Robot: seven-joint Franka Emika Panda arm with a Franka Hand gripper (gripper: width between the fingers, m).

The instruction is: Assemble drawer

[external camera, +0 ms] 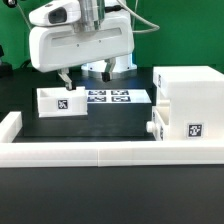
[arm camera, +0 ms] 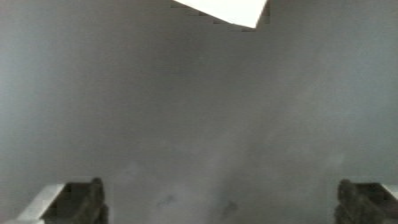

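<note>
Your gripper (arm camera: 217, 204) is hanging spread and empty near the loose tray (external camera: 60, 101). Descending off-centre, you're risking a finger shoving it askew

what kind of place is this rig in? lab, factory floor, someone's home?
Most likely a robotics lab bench: a fixed marker board on a black table, a white housing and tray carrying square tags, and a green backdrop behind.
</note>
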